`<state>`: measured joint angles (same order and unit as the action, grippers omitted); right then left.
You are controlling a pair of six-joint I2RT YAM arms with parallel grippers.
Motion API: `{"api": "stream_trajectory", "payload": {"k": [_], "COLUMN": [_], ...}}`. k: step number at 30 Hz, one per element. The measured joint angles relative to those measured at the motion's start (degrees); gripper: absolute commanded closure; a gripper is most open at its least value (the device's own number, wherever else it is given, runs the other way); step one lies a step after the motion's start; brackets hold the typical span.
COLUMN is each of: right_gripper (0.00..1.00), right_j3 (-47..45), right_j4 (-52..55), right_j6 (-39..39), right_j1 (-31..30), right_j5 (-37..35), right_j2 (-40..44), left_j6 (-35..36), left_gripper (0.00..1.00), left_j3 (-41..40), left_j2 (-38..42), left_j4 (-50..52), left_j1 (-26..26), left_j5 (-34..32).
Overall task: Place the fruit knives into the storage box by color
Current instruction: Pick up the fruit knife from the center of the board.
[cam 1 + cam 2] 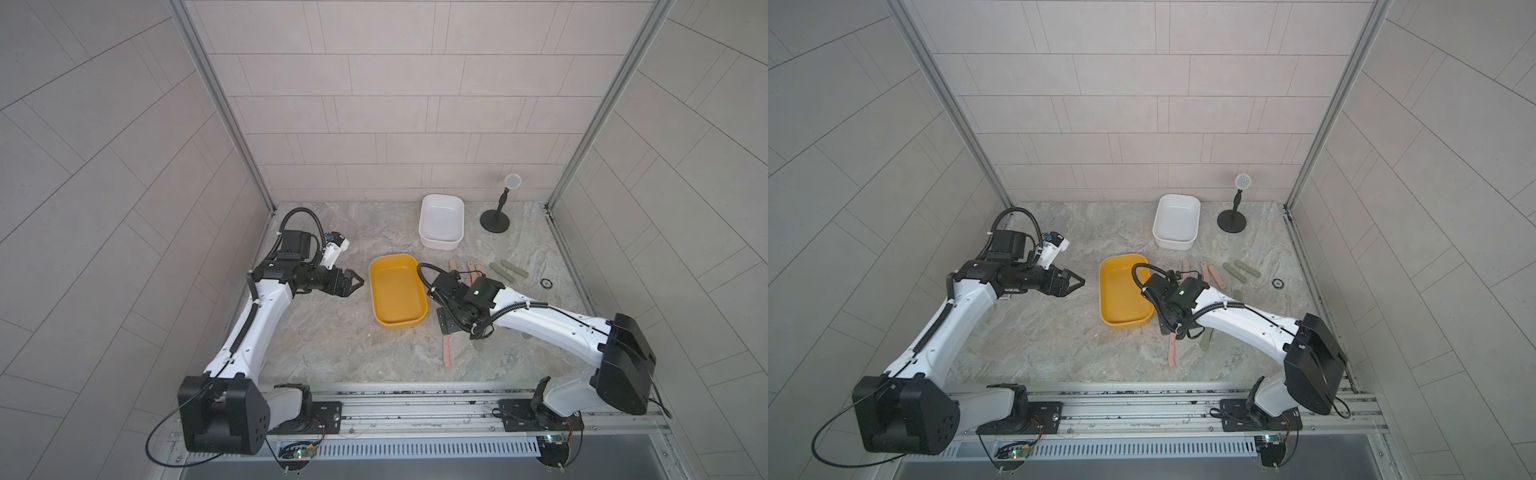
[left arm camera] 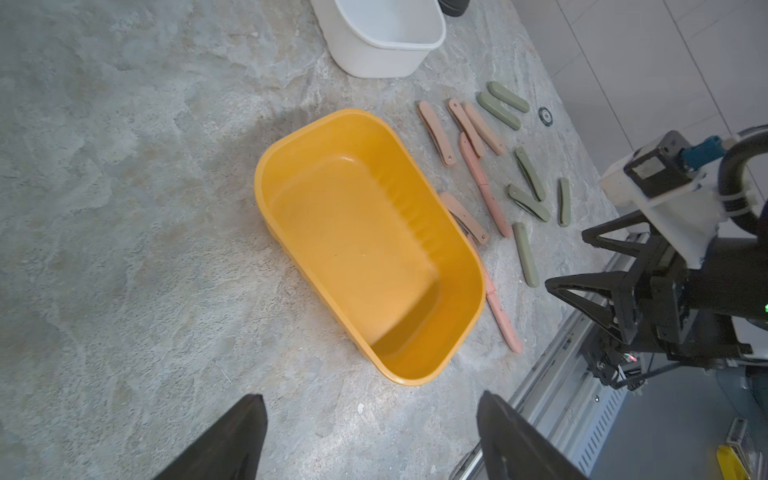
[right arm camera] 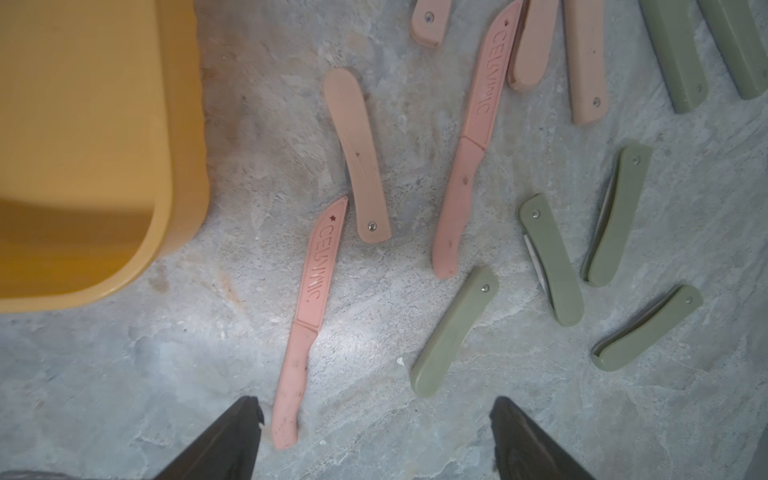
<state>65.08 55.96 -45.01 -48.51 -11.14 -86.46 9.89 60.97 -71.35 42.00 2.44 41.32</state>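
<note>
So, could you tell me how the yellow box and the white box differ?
Besides colour, the yellow box sits farther forward, the white box at the back beside the stand. Pink knives lie close along the yellow box; none reach the white box. Both are open, rounded, upright and empty.

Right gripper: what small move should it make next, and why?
Probably shift slightly toward the yellow box and lower over the long pink knife at its handle. The right gripper hangs open and empty, that handle lies off centre between its jaws, and the box holds nothing.
</note>
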Motion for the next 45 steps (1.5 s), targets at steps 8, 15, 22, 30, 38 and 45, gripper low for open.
{"api": "stream_trajectory", "payload": {"k": [8,15,22,30,38,45], "right_gripper": [0.12,0.19,0.27,0.28,0.28,0.28], "right_j3": [0.1,1.7,5.1,7.8,9.5,10.4], "right_j4": [-3.5,-6.3,-9.7,-12.1,-13.0,-13.9], "right_j6": [4.8,9.7,13.9,16.3,17.4,17.9], "right_j1": [6.2,11.3,13.7,15.5,15.5,15.7], "right_j5": [-0.2,1.8,6.1,9.6,10.7,10.9], "right_j2": [-4.3,-7.0,-11.7,-17.2,-20.3,-21.6], "left_j6": [-5.4,-10.1,-10.1,-10.4,-10.4,-5.6], "left_gripper": [0.12,0.11,0.11,0.11,0.12,0.12], "left_j3": [-6.2,-6.5,-7.6,-10.7,-9.6,-4.3], "left_j2": [5.0,5.2,5.2,5.8,4.1,1.5], "left_j4": [-11.1,-19.5,-20.7,-23.2,-21.1,-10.5], "left_j1": [0.0,0.0,0.0,0.0,0.0,0.0], "left_j5": [-5.7,-3.4,-1.6,-2.0,1.2,7.5]}}
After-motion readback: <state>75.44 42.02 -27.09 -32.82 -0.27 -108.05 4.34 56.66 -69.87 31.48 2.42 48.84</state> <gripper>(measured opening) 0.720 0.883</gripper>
